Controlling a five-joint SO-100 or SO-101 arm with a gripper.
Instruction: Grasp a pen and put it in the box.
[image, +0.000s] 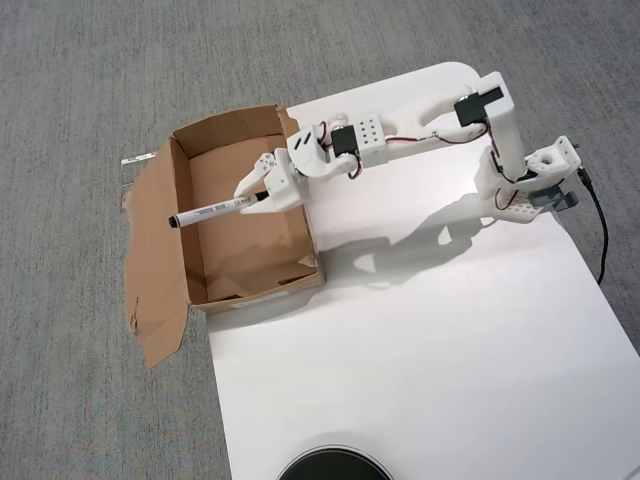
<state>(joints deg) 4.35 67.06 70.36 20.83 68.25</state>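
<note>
The pen (213, 211) is a slim white marker with dark print on its barrel; it lies nearly level, its black tip over the box's left wall. My white gripper (257, 193) is shut on the pen's capped right end and holds it above the inside of the box. The box (305, 235) is shallow brown cardboard, open at the top, with a wide ragged flap (152, 270) folded out to the left on the carpet. The arm reaches in from the right over the box's right wall.
The arm's base (530, 180) stands at the upper right of a white board (420, 340), with a black cable (600, 230) beside it. Grey carpet surrounds the board. A dark round object (332, 466) shows at the bottom edge.
</note>
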